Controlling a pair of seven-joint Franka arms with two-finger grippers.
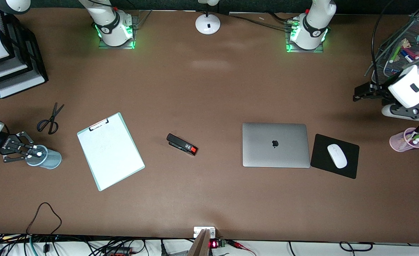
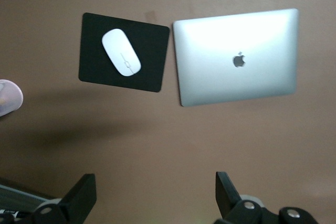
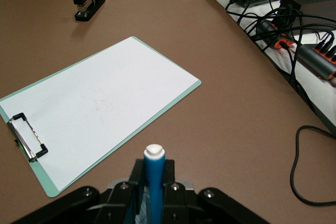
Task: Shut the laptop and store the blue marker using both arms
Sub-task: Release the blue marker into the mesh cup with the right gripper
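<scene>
The laptop [image 1: 275, 144] lies shut in the middle of the table, lid up with its dark logo; it also shows in the left wrist view [image 2: 236, 56]. My right gripper [image 1: 31, 151] is shut on the blue marker [image 3: 155, 174], white end outward, right over the mouth of a light-blue mesh cup [image 1: 49, 160] at the right arm's end of the table. My left gripper [image 1: 360, 93] hangs open and empty, high over the table toward the left arm's end; its fingers [image 2: 79, 199] stand wide apart.
A white mint-edged clipboard [image 1: 110, 151] and a black stapler [image 1: 182, 144] lie between the cup and the laptop, scissors near the cup. A white mouse [image 1: 337, 155] sits on a black pad [image 1: 319, 153] beside the laptop. Pink pen cup [image 1: 406, 139], mesh organiser [image 1: 396, 53], paper trays [image 1: 6, 64].
</scene>
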